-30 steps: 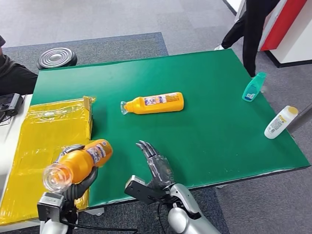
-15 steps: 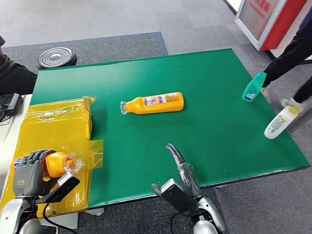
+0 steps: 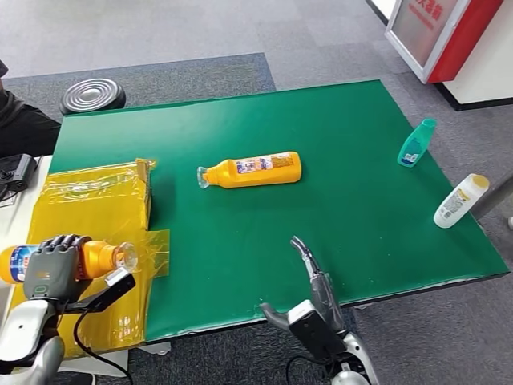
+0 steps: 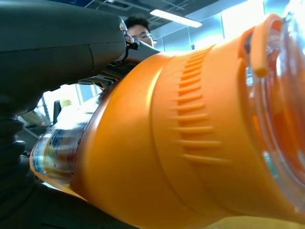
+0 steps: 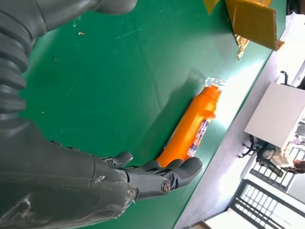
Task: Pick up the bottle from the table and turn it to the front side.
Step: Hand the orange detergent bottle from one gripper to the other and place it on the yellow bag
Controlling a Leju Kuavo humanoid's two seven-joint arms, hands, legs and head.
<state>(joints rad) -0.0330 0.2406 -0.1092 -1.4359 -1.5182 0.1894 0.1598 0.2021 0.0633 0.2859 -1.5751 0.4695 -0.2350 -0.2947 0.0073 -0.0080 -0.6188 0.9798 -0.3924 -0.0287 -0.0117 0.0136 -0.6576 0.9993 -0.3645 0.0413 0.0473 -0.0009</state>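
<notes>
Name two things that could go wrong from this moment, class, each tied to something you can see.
1. The left hand holds an orange bottle sideways over the yellow box, clear cap jutting past the fingers; turning it may loosen the grip.
2. The right hand hovers open at the near edge of the green table; reaching for the second orange bottle, lying on its side, could roll it away.

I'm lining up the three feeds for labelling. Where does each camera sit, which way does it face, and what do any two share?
Head view: high on the body, looking forward and down at the green table; both hands show, left hand and right hand.
Left wrist view: behind the left hand, pressed close to its held orange bottle.
Right wrist view: behind the right hand, facing the lying orange bottle, shared with head view.
</notes>
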